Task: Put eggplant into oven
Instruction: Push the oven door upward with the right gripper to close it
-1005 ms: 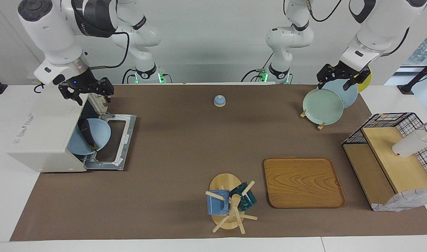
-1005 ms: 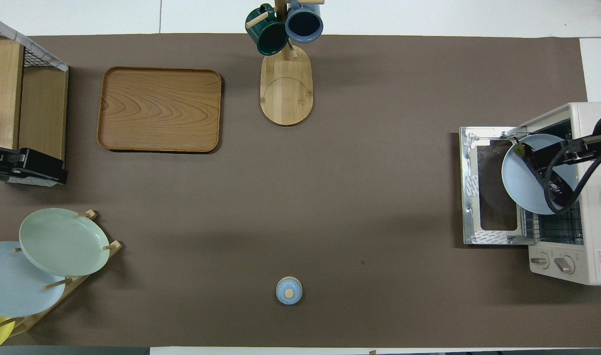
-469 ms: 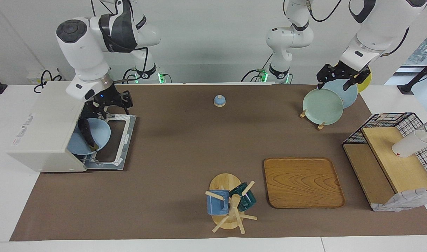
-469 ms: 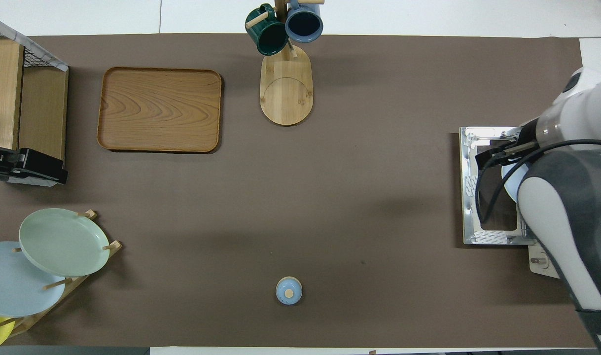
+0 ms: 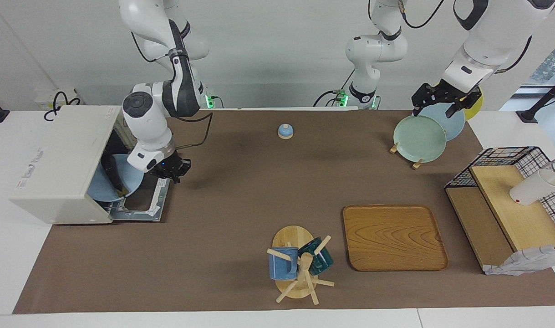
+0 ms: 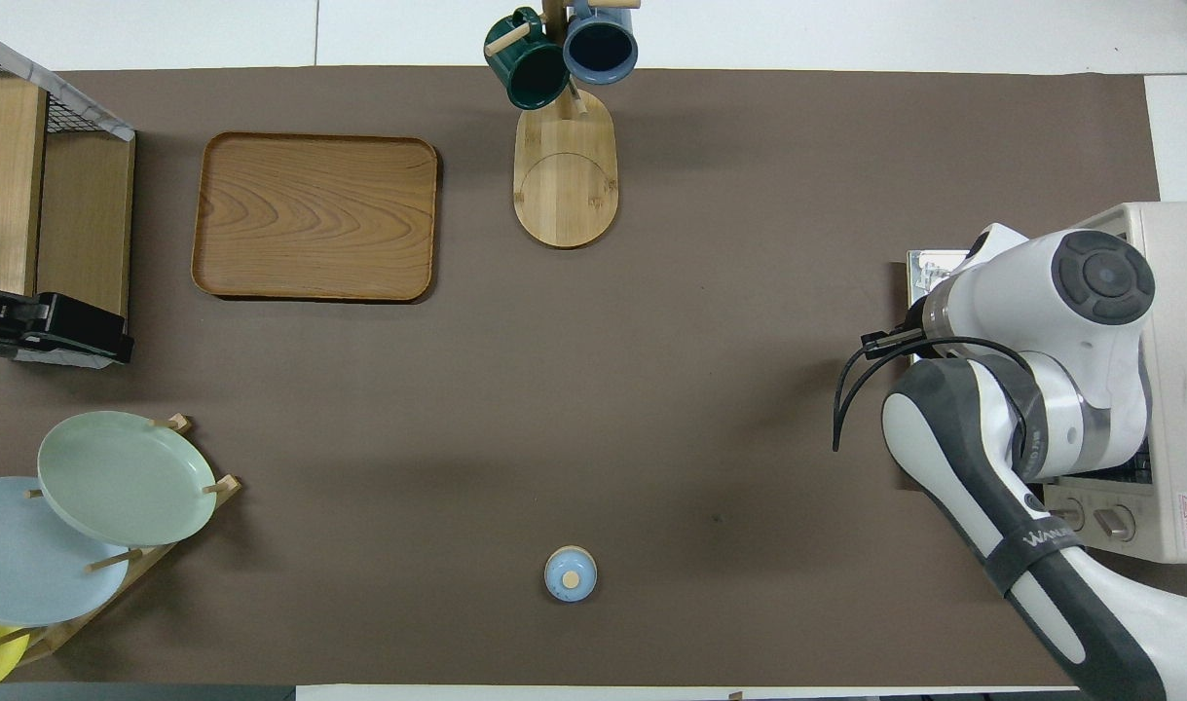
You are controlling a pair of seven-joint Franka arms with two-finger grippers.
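Observation:
The cream-white oven (image 5: 54, 164) stands at the right arm's end of the table, its door (image 5: 143, 207) open and lying flat. The dark eggplant (image 5: 112, 172) lies on a light blue plate (image 5: 122, 182) that rests on the rack inside the oven, partly sticking out of the opening. My right gripper (image 5: 170, 171) is low at the outer edge of the open door, empty. In the overhead view the right arm covers the eggplant, the plate and most of the gripper; only the oven's body (image 6: 1182, 292) and part of the door show. My left gripper (image 5: 443, 101) waits open between the plate rack and the shelf.
A plate rack with a green plate (image 5: 419, 138) stands near the left arm. A small blue lid (image 5: 285, 131), a wooden tray (image 5: 394, 237), a mug tree (image 5: 300, 269) and a wire-and-wood shelf (image 5: 500, 214) with a white cup (image 5: 534, 187) are on the table.
My right gripper has come down from above the oven's top, past the opening, to the outer edge of the open door. The eggplant, plate and left arm have not moved.

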